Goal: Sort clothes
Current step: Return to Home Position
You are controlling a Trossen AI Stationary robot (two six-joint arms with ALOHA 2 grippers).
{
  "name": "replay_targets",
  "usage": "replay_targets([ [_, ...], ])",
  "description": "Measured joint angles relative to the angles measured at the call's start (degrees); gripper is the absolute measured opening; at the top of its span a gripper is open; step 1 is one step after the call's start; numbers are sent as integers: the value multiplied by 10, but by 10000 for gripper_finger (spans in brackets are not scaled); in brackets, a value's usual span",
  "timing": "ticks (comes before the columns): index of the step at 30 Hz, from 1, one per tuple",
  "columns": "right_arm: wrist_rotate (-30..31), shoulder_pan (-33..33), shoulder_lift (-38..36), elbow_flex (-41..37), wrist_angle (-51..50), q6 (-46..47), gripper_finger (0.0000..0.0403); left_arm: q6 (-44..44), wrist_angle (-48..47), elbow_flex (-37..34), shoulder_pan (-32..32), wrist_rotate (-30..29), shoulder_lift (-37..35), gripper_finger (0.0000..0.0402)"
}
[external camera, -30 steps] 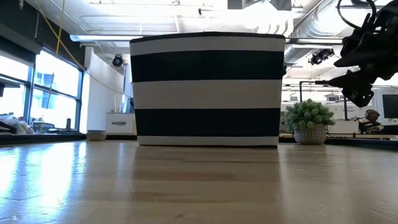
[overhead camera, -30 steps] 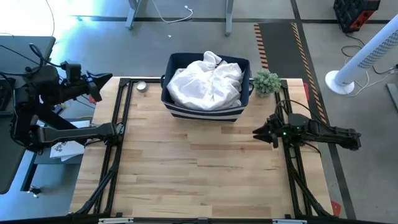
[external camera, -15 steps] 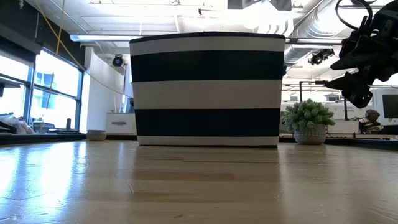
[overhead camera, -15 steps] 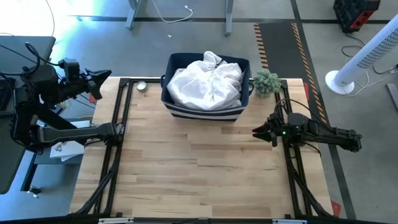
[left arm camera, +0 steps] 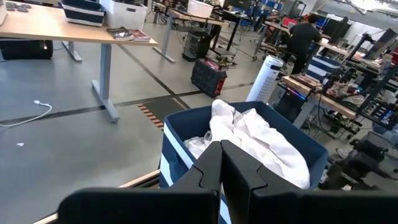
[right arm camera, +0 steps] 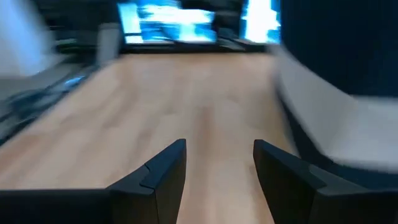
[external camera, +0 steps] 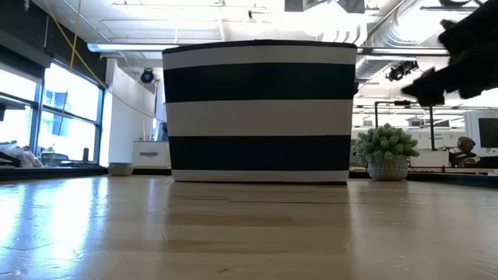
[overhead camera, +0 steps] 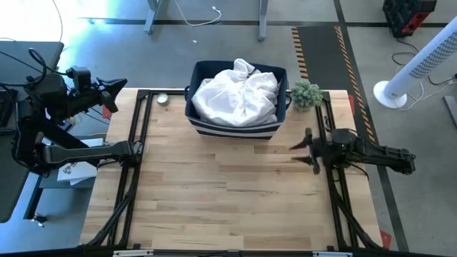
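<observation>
Clothes fill the bin in the high view; sorting looks not yet begun to me. Left wrist: left tool closed, empty. Right wrist: right tool apart, empty, over the worktop; next I'd reach it toward the bin.

clothes: soft crumpled white cloth | bin: striped fabric | table: pale wood, satin sheen

Grey concrete floor all around, with a dark mat edged in orange stripes behind the table. White tower fan off to the side. Big windows give daylight, pipes run overhead, and a wooden desk sits further back.
</observation>
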Motion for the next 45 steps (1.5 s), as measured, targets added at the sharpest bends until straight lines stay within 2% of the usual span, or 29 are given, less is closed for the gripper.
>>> replay_targets([
  [2, -72, 0, 0, 0, 14, -40, 184, 0, 0, 0, 0, 0, 0, 1],
  [3, -86, 0, 0, 0, 21, -42, 184, 0, 0, 0, 0, 0, 0, 1],
  [5, -90, 0, 0, -2, 37, -39, 184, 0, 0, 0, 0, 0, 0, 1],
  [7, -89, 0, 0, -20, 104, -37, 184, -1, 0, 0, 0, 0, 0, 1],
  [10, -42, 0, 1, -64, 230, 5, 184, -1, 0, 0, 0, 0, 0, 1],
  [13, 56, 0, 0, -64, 217, 36, 184, -10, 0, 0, 0, -1, 1, 1],
  [15, 90, 0, 0, -64, 212, 37, 184, -15, -1, 0, 0, 0, 1, 1],
  [19, 95, 0, 12, -64, 210, 19, 184, -15, -1, 0, 0, 0, 1, 1],
  [25, 93, 0, 48, -64, 209, 52, 184, -14, -2, 0, 0, 1, 1, 1],
  [29, 93, 0, 56, -64, 209, 67, 184, 19, 20, -24, 0, 48, -5, 1],
  [32, 93, 0, 57, -64, 209, 67, 184, 57, 98, -79, 0, 103, -29, 1],
  [35, 93, 0, 57, -64, 210, 67, 184, 79, 179, -163, 0, 114, -80, 1],
  [40, 93, 0, 57, -64, 210, 67, 184, 79, 324, -358, 0, 116, -199, 1],
  [45, 92, 0, 57, -64, 210, 67, 184, 31, 489, -553, 0, 117, -306, 0],
])
